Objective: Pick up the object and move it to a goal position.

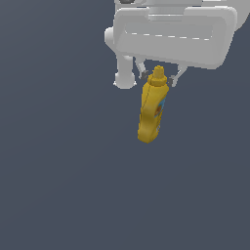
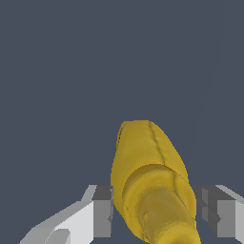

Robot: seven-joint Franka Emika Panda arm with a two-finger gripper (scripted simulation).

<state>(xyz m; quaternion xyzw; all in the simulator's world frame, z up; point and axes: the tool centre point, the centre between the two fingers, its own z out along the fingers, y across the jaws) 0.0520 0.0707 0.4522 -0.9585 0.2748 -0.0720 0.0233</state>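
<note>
Yellow bottle (image 1: 152,110) hangs between the fingers of your claw (image 1: 158,78), pinched near its cap and slightly tilted. You seem to have the pick done; carrying remains, and no goal mark shows.

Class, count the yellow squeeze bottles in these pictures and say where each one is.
1: the yellow plastic squeeze bottle hangs cap-up between the fingers of the white robot hand. No others visible.

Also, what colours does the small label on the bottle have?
Blue and orange, on the yellow bottle; the label shows best in the exterior view.
</note>
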